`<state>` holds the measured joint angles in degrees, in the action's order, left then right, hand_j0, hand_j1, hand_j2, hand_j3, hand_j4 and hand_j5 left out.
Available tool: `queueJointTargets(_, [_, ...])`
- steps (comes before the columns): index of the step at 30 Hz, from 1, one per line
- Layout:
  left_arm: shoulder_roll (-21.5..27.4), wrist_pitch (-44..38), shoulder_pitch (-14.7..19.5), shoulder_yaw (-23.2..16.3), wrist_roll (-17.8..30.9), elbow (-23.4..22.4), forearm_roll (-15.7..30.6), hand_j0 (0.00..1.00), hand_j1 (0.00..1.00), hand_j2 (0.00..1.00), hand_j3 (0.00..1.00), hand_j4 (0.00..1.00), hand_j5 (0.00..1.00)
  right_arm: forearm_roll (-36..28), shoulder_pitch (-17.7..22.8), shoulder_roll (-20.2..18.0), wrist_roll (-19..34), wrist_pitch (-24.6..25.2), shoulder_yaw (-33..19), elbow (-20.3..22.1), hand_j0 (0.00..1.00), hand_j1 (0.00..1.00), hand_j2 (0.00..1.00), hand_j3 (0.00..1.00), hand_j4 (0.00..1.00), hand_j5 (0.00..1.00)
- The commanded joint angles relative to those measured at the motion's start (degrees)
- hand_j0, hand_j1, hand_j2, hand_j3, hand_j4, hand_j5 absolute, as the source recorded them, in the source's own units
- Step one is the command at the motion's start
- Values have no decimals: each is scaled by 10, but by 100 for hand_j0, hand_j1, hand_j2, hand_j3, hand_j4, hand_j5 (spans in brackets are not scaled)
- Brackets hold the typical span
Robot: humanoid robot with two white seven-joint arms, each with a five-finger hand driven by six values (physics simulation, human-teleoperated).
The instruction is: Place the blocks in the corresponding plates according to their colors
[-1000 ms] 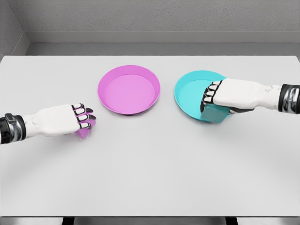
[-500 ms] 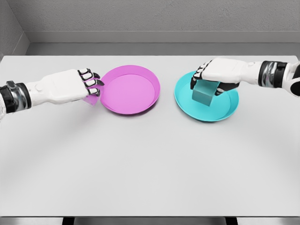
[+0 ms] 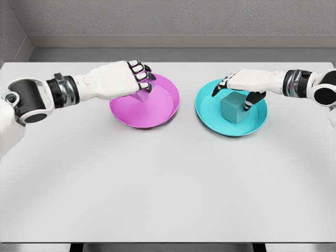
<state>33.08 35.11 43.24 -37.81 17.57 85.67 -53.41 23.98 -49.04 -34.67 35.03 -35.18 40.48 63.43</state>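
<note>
Your left hand, upper centre-left, pinches the pink block over the pink plate, so a release drops it inside. Right hand (fingers spread) hovers above the teal block, seemingly resting in the teal plate.

Left hand held over the pink plate, pink block gripped beneath it, raised rim below the fingers, teal block set under the spread right hand inside the teal plate, narrow table gap seen between plates, bare surface left nearer than both hands
</note>
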Motion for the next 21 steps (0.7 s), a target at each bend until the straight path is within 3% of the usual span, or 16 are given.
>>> queueJointTargets(1, [-21, -1, 1, -28, -1, -23, 1, 40, 40, 40, 40, 40, 40, -3, 0, 0, 0, 2, -1, 0, 100, 100, 100, 100, 100, 100])
queueJointTargets(5, [-29, -1, 15, -46, -1, -48, 2, 41, 41, 41, 41, 41, 41, -6, -2, -8, 0, 2, -5, 10, 100, 100, 100, 100, 100, 100])
queueJointTargets(7, [-33, -1, 19, -48, -1, -53, 1, 45, 45, 45, 45, 45, 45, -7, -2, -20, 0, 2, -6, 41, 100, 100, 100, 100, 100, 100])
queueJointTargets(10, [-34, -1, 26, -59, -2, -60, 1, 70, 70, 70, 70, 70, 70, -10, -1, -53, 0, 2, -8, 110, 100, 100, 100, 100, 100, 100])
queueJointTargets(13, [-33, -1, 27, -59, -2, -61, 0, 99, 99, 99, 99, 99, 99, -10, 6, -66, 0, 2, -43, 129, 100, 100, 100, 100, 100, 100])
queueJointTargets(16, [-32, -1, 27, -59, -1, -61, -1, 100, 100, 100, 100, 100, 100, -24, 11, -89, 0, 2, -59, 149, 100, 100, 100, 100, 100, 100])
queueJointTargets(21, [-32, -1, 26, -58, -1, -61, 1, 100, 100, 100, 100, 100, 100, -67, 66, -120, 0, 2, -122, 148, 100, 100, 100, 100, 100, 100])
